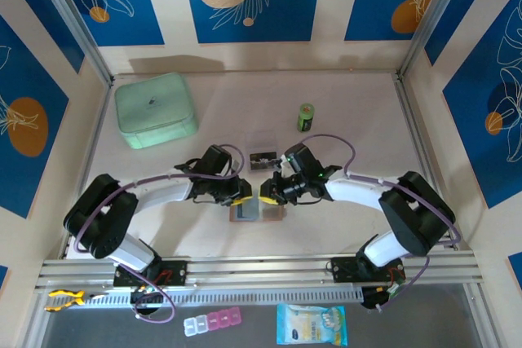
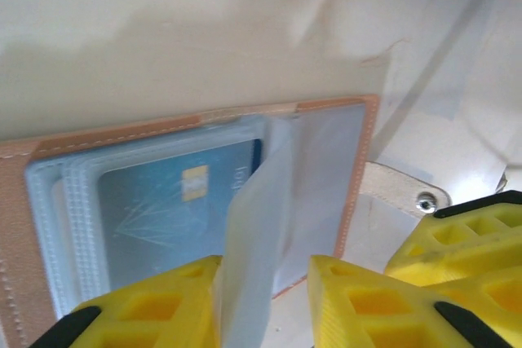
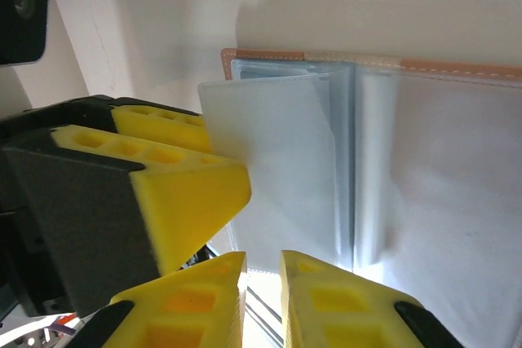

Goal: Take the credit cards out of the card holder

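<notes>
Holder [image 1: 258, 213]: lies open and flat on the surface [image 1: 359, 120], toward the middle of the near edge, between the two pincers.
Card [image 2: 175, 201]: blue-grey, tucked inside the holder's clear pockets, under plastic.
Loose card [image 1: 262, 158]: dark, flat on the surface just beyond the holder, apart from it.
Sleeve [image 2: 253, 226]: one clear leaf stands up from the holder's fold, curved.
Left pincer [image 2: 263, 283]: part open around the sleeve – the leaf runs down between its yellow fingers [image 2: 155, 307].
Right pincer [image 3: 263, 270]: fingers [image 3: 351, 299] almost together at the lower edge of the sleeves – whether they grasp anything, I cannot tell.
Snap tab [image 2: 408, 193]: sticks out past the holder's edge, flat on the surface.
Case [image 1: 155, 109]: mint green, far left corner.
</notes>
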Robot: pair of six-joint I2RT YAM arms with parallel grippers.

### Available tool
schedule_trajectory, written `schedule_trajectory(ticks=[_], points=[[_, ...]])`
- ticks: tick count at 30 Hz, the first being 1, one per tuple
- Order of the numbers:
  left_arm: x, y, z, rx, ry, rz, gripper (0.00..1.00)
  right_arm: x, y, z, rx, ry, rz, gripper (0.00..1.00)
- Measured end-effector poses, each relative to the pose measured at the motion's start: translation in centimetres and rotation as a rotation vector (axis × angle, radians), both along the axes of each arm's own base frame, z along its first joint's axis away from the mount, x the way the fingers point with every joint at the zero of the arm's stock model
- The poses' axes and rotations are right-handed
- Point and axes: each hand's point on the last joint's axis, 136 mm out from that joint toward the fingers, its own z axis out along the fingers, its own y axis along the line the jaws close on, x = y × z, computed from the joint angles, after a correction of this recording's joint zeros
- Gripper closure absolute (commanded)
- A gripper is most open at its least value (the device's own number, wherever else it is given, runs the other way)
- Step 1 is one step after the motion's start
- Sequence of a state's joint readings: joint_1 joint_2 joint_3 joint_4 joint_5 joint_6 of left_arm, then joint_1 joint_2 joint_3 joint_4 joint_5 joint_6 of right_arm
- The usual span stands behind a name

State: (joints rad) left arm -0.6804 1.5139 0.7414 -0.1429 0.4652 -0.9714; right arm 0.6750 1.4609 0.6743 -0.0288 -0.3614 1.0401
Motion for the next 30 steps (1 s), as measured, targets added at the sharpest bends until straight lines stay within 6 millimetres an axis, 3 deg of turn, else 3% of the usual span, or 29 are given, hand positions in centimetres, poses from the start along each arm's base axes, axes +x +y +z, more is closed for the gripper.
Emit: schedule_trajectory(ticks=[9,18,30], points=[[0.3,-2.5,2.1,-0.037,-0.041,-0.049,0.58,1.1,-3.2,2.2,-0.053,-0.069,-0.074,0.78],[0.1,-4.7,0.9,-0.018,-0.015,-0.095,0.55,1.9,-5.7,4.1,-0.057,-0.119,-0.141,0.74],[-0.1,-5.9,-0.4,-0.004,0.008,-0.123,0.54,1.2,-6.9,3.5,-0.077,-0.099,-0.155,0.73]])
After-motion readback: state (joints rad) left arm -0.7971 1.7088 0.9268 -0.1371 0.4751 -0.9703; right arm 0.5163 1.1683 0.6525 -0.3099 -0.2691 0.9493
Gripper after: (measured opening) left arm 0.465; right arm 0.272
